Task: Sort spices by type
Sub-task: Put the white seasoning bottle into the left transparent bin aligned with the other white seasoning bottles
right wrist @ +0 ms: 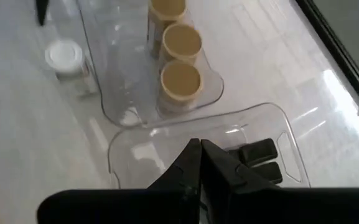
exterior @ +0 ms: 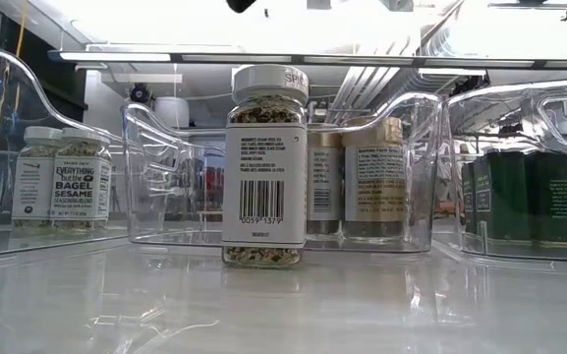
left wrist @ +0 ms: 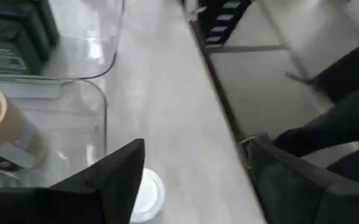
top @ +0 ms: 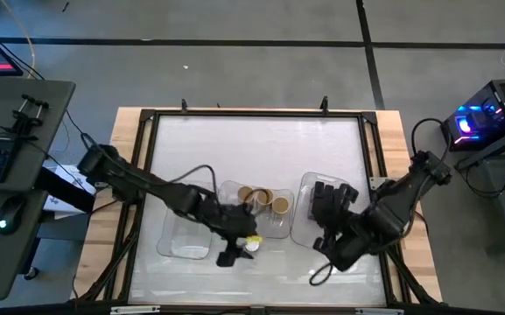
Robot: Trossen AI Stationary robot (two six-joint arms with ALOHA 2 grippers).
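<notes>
Hovering left pincer (top: 237, 248), seemingly spread.

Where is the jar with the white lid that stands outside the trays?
High view: the white-lidded jar stands on the table just in front of the middle tray, beside the left pincer.

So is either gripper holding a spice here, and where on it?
No. The left gripper is open above the white-lidded jar standing on the table; the right gripper is shut and empty.
</notes>
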